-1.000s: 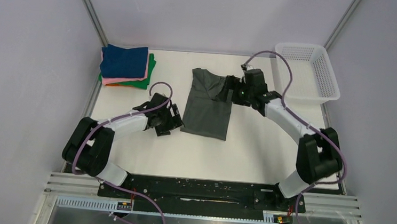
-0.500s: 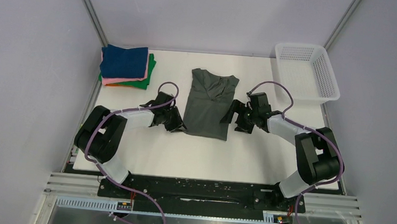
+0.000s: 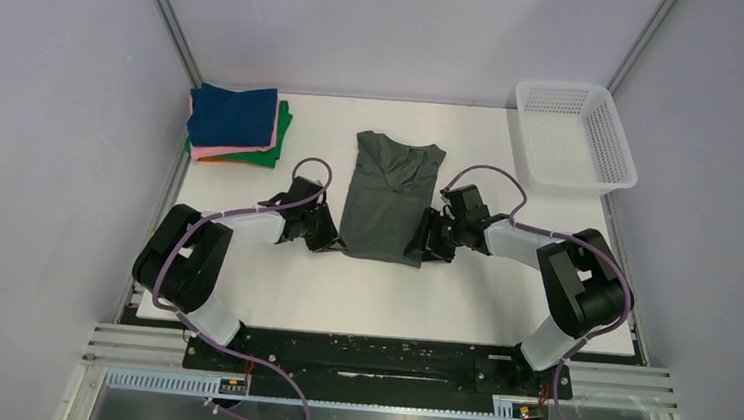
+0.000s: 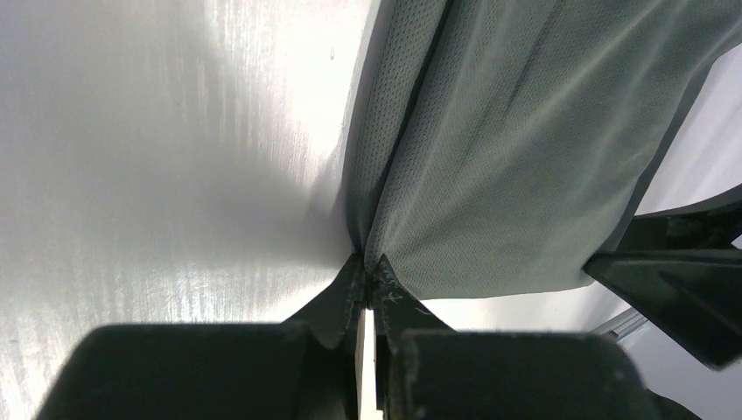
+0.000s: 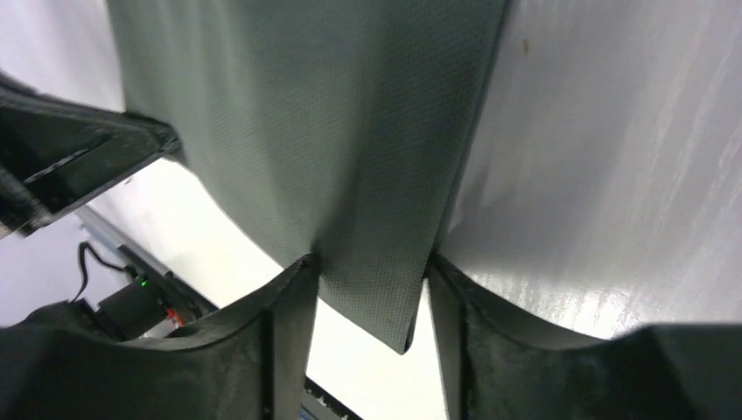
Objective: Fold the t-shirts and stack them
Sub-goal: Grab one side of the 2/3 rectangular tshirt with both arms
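At the near hem of the dark grey-green shirt (image 3: 390,193), both grippers are set low on the white table (image 3: 381,296). The left gripper (image 4: 367,273) is pressed together on the shirt's near left corner, where the cloth is gathered into a fold that runs into the fingertips. The right gripper (image 5: 367,284) is held apart astride the near right corner. The corner of the cloth lies between its two black fingers and is not clamped.

The left arm (image 3: 246,228) and the right arm (image 3: 521,240) are bent sharply at the elbow and laid low over the table. Each forearm is angled inward toward the shirt from its own side.

The shirt is made of a fine, matte, pin-holed knit. It is folded lengthwise into a long narrow rectangle, with the neckline at the far end. It lies flat at the middle of the table, between the two grippers. The table surface is smooth and carries a dull sheen.

At the far left corner, a stack of folded shirts (image 3: 237,124) is placed, each one a square: navy blue on top, pink beneath it, and orange and green at the bottom. At the far right corner, a white plastic mesh basket (image 3: 609,138) is set, well apart from the grey-green shirt.
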Robot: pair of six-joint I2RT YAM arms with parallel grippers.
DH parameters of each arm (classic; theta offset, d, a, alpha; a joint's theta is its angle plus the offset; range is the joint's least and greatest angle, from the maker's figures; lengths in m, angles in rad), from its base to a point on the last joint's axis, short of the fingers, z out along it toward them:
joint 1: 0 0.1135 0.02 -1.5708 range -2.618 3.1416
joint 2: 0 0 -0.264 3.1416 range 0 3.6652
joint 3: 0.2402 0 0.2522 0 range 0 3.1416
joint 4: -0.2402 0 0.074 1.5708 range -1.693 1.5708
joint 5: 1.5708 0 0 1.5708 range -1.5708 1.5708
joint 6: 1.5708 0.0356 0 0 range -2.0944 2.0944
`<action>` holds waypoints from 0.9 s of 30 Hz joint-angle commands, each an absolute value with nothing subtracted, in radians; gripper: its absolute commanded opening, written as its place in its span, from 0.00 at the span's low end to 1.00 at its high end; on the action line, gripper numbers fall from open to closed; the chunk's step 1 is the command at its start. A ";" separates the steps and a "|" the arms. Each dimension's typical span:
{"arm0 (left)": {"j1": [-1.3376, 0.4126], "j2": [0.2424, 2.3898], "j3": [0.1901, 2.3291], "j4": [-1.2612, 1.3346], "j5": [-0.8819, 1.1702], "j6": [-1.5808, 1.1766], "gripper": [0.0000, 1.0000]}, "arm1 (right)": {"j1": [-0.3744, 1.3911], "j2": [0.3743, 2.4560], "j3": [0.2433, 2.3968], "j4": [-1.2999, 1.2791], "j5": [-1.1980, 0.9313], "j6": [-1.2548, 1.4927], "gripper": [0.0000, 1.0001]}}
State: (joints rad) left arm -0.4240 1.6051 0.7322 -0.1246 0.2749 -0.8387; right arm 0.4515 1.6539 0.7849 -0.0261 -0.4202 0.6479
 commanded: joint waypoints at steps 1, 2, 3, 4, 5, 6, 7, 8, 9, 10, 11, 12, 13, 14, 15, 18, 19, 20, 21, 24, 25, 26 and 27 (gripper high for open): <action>-0.428 1.593 0.688 -0.229 0.182 -0.814 0.00 | 0.484 1.696 0.792 -0.106 -0.367 0.622 0.49; -0.428 1.589 0.687 -0.230 0.180 -0.814 0.00 | 0.492 1.697 0.792 -0.110 -0.365 0.623 0.44; -0.428 1.588 0.685 -0.230 0.180 -0.815 0.00 | 0.500 1.695 0.792 -0.117 -0.359 0.621 0.40; -0.428 1.586 0.684 -0.230 0.179 -0.816 0.00 | 0.508 1.691 0.791 -0.129 -0.349 0.616 0.38; -0.428 1.586 0.683 -0.230 0.178 -0.817 0.00 | 0.518 1.685 0.791 -0.143 -0.333 0.611 0.36; -0.428 1.585 0.681 -0.230 0.178 -0.818 0.00 | 0.524 1.679 0.791 -0.165 -0.321 0.606 0.34; -0.428 1.583 0.680 -0.231 0.177 -0.820 0.00 | 0.527 1.673 0.788 -0.179 -0.310 0.601 0.34; -0.427 1.577 0.675 -0.233 0.175 -0.820 0.00 | 0.530 1.665 0.782 -0.190 -0.305 0.597 0.34; -0.427 1.570 0.669 -0.233 0.171 -0.822 0.00 | 0.531 1.656 0.774 -0.198 -0.301 0.595 0.35; -0.428 1.564 0.663 -0.237 0.170 -0.823 0.00 | 0.532 1.650 0.764 -0.201 -0.298 0.595 0.37; -0.427 1.554 0.655 -0.239 0.167 -0.823 0.00 | 0.534 1.644 0.753 -0.206 -0.298 0.594 0.39; -0.428 1.546 0.646 -0.242 0.163 -0.824 0.00 | 0.537 1.640 0.743 -0.210 -0.297 0.594 0.39; -0.428 1.534 0.638 -0.246 0.156 -0.825 0.00 | 0.540 1.636 0.733 -0.212 -0.300 0.593 0.39; -0.429 1.526 0.629 -0.253 0.149 -0.828 0.00 | 0.545 1.632 0.722 -0.212 -0.305 0.591 0.39; -0.429 1.517 0.620 -0.255 0.143 -0.829 0.00 | 0.549 1.631 0.713 -0.212 -0.312 0.591 0.39; -0.434 1.486 0.589 -0.258 0.140 -0.842 0.00 | 0.570 1.623 0.689 -0.196 -0.330 0.598 0.39; -0.439 1.477 0.580 -0.257 0.139 -0.845 0.00 | 0.578 1.623 0.684 -0.189 -0.334 0.603 0.39; -0.442 1.470 0.572 -0.257 0.137 -0.849 0.00 | 0.588 1.625 0.681 -0.179 -0.337 0.610 0.39; -0.444 1.463 0.566 -0.257 0.136 -0.853 0.00 | 0.595 1.628 0.677 -0.168 -0.341 0.617 0.38; -0.450 1.446 0.549 -0.258 0.129 -0.860 0.00 | 0.607 1.637 0.672 -0.125 -0.367 0.643 0.35; -0.452 1.442 0.547 -0.258 0.128 -0.862 0.00 | 0.612 1.641 0.672 -0.115 -0.372 0.647 0.32; -0.451 1.438 0.544 -0.260 0.127 -0.864 0.00 | 0.616 1.641 0.672 -0.112 -0.376 0.653 0.27; -0.452 1.433 0.541 -0.264 0.122 -0.866 0.00 | 0.622 1.638 0.666 -0.104 -0.380 0.658 0.22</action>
State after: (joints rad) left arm -0.4446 1.4357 0.5880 -0.1551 0.2020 -0.8703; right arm 0.5934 1.6062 0.7097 -0.0654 -0.4026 0.6491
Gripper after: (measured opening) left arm 0.019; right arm 0.287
